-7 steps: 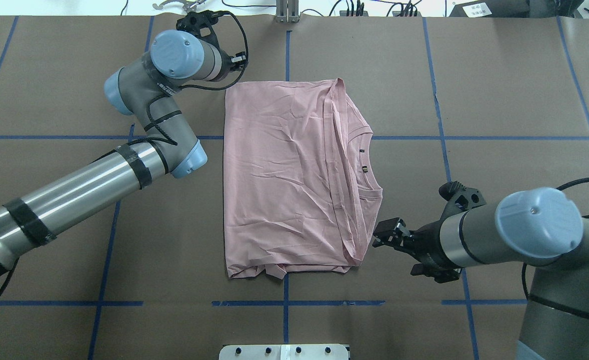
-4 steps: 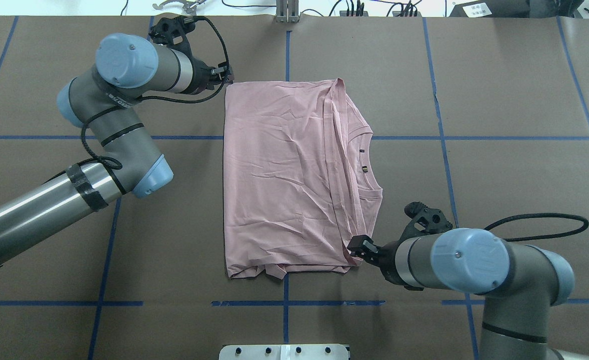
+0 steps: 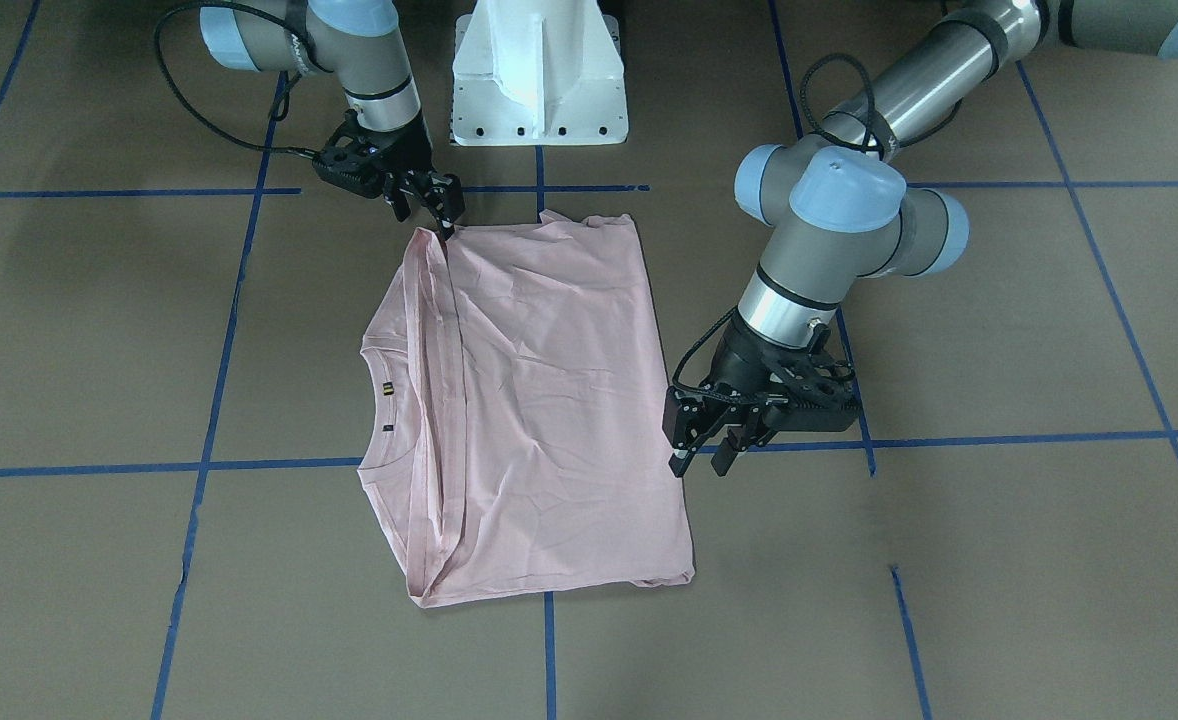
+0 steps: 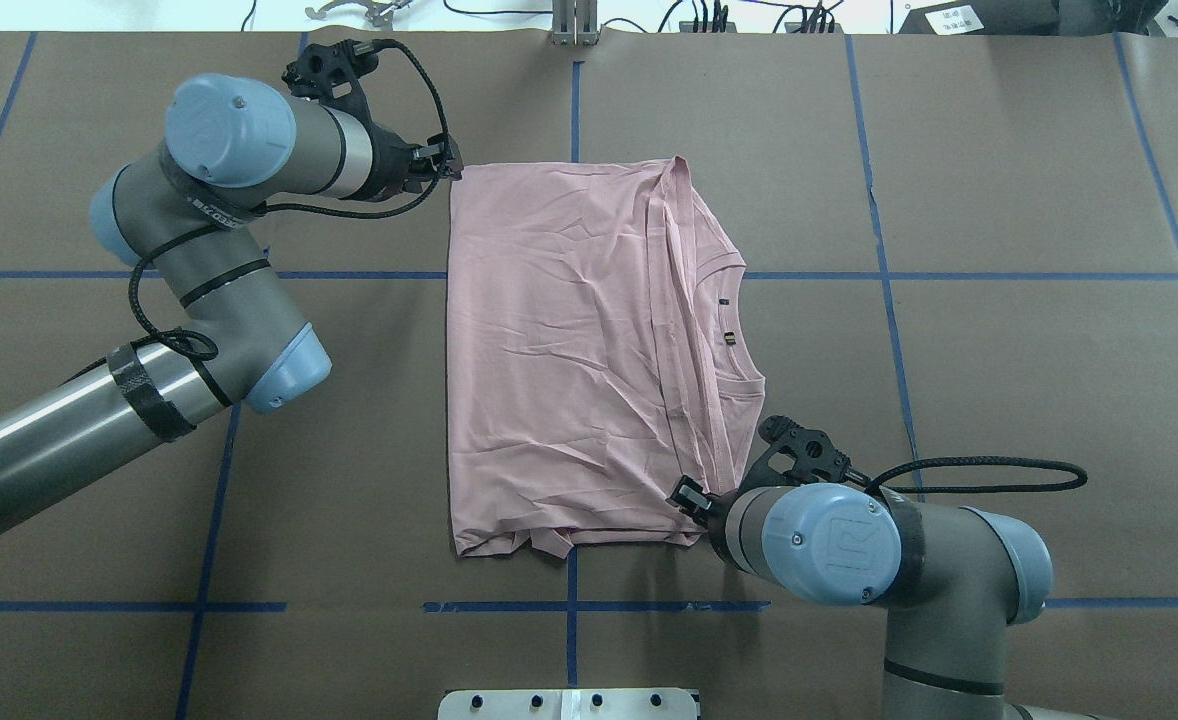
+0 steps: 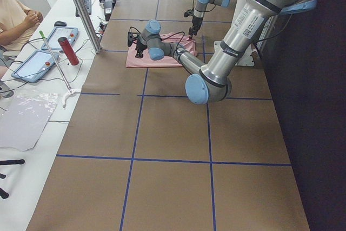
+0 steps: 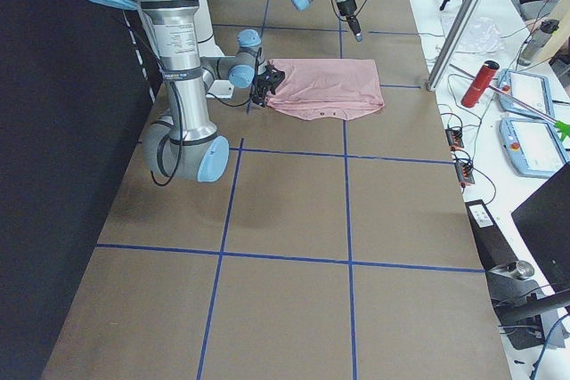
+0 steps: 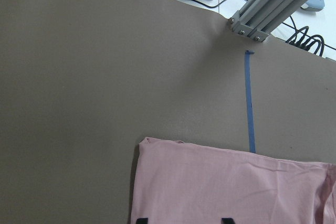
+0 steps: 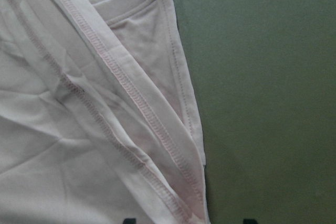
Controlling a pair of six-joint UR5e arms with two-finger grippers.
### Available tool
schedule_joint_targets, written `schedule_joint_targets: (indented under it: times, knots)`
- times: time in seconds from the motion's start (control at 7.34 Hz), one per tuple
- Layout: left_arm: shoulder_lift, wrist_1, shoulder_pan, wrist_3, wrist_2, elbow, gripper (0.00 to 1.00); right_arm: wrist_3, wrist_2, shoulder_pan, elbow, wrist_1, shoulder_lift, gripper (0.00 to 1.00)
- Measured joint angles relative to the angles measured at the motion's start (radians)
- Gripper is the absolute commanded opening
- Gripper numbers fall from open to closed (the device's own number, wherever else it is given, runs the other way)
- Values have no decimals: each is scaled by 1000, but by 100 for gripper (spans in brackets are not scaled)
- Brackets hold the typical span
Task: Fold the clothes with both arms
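Pedestal: a white metal pedestal base [image 3: 539, 70] is seen at the near table edge, between the two arms.
Right gripper: the black two-fingered right gripper [image 3: 427, 215] is placed at the shirt's near right corner. Its fingers are spread, and in the wrist view the hemmed corner is seen lying between them, unclamped.
Shirt: the pale pink short-sleeved T-shirt [image 4: 569, 350] is laid flat mid-table on the brown paper-covered table [image 4: 999, 180]. It is folded into a rectangle, plain side up, with the neck turned to the robot's right.
Left gripper: the black two-fingered left gripper [image 3: 700, 466] is held at the far left corner with fingers parted and nothing gripped. It is clear of the cloth.
Far edge: a grey aluminium post [image 4: 574, 22] is seen standing.
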Motion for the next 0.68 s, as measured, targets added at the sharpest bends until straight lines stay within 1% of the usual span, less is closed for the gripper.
schedule_joint_targets:
  times: [0.41,0.68]
  knots:
    - [-1,1,2,-8,0,-1,57,-1,-18,25,-14,-1,5,69]
    - [-2,1,2,-9,0,-1,57,-2,-19,29,-25,0,8,65]
